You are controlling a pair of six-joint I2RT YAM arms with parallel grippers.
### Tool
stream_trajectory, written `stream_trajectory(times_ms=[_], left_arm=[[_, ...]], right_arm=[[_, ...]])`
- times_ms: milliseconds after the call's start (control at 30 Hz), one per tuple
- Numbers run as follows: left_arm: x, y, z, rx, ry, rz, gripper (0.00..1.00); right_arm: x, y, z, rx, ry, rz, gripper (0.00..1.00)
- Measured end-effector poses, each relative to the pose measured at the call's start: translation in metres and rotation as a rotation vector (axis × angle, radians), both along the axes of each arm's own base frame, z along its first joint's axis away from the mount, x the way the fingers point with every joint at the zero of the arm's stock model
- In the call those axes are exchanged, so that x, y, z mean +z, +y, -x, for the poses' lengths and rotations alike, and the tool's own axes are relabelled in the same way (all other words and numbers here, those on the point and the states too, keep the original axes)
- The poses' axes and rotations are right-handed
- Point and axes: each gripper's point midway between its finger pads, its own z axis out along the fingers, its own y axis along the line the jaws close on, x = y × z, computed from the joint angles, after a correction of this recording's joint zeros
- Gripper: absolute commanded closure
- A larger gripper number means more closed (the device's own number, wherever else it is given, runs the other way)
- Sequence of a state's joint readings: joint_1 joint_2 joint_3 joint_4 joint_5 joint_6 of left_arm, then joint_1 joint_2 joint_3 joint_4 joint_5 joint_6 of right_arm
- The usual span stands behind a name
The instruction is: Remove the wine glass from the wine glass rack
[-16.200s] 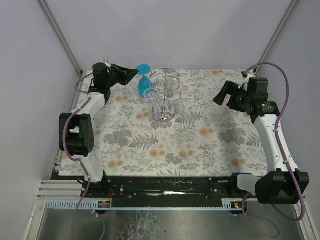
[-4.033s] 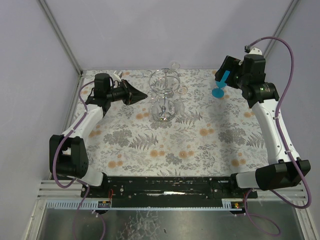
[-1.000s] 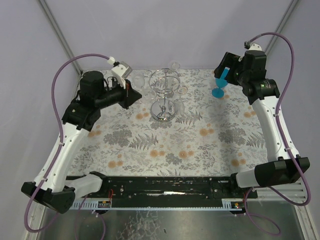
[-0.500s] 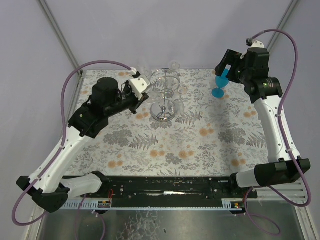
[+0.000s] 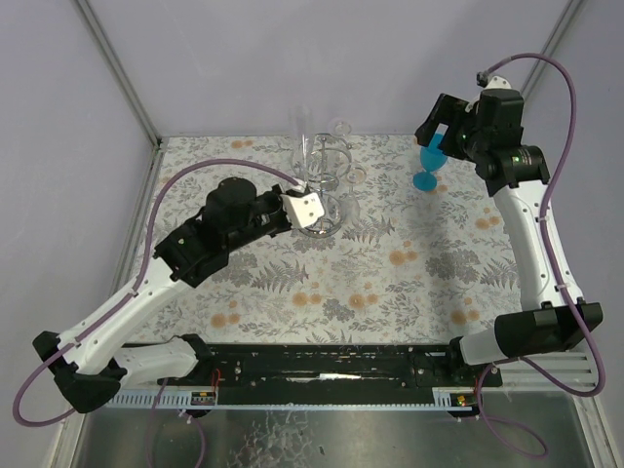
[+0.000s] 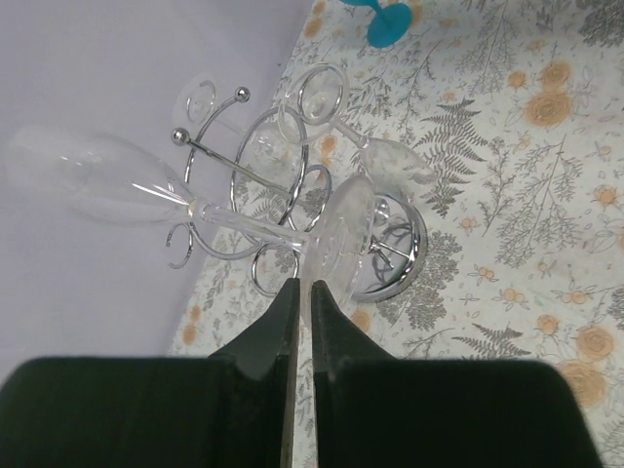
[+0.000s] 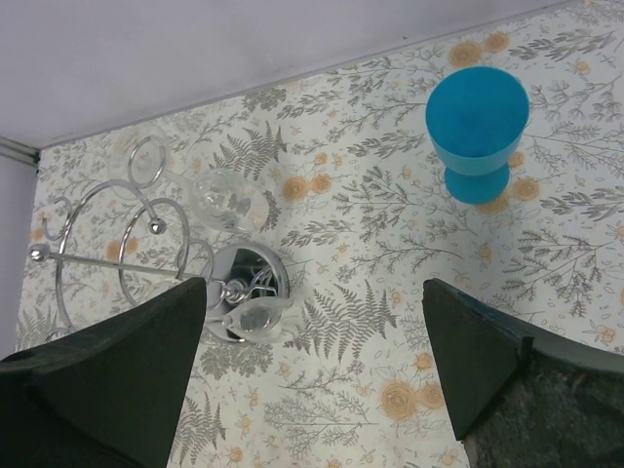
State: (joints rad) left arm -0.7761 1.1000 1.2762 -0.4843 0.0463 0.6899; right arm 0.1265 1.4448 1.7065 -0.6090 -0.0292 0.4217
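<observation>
The chrome wine glass rack (image 5: 323, 183) stands at the back middle of the table; it also shows in the left wrist view (image 6: 261, 164) and the right wrist view (image 7: 117, 255). My left gripper (image 5: 308, 193) (image 6: 302, 288) is shut on the round foot of a clear wine glass (image 5: 305, 132) (image 6: 97, 175). The glass's stem runs across the rack's rings, bowl pointing away from the gripper. I cannot tell whether it touches the wire. My right gripper (image 5: 444, 132) (image 7: 312, 361) is open and empty, high above the table at the back right.
A blue cup (image 5: 426, 166) (image 7: 476, 122) stands at the back right, under my right gripper. Other clear glasses (image 7: 229, 200) (image 6: 395, 161) hang on the rack. The rack's round base (image 7: 244, 283) sits on the flowered cloth (image 5: 390, 283). Grey walls close the back and sides.
My left arm has swung from the left side to the rack and raised the clear glass, whose bowl now stands above the rings. My right arm has risen and moved toward the back.
</observation>
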Motion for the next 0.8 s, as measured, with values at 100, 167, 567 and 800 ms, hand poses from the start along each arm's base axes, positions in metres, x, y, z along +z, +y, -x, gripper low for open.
stream_trajectory(times_ms=[100,167,567,800], left_arm=[[-0.004,-0.005,-0.002,-0.023,-0.068,-0.047,1.0],[-0.01,-0.006,-0.004,-0.033,-0.104,-0.078,1.0],[-0.024,-0.008,-0.004,-0.084,-0.262,-0.2,1.0],[-0.03,-0.012,-0.006,-0.123,-0.35,-0.258,1.0]], right_arm=[[0.005,0.004,0.001,0.019,-0.008,-0.014,0.01],[0.011,0.009,0.002,0.04,-0.017,-0.031,0.01],[0.021,0.071,-0.006,0.326,0.022,-0.245,0.01],[0.038,0.103,-0.001,0.501,0.007,-0.393,0.01]])
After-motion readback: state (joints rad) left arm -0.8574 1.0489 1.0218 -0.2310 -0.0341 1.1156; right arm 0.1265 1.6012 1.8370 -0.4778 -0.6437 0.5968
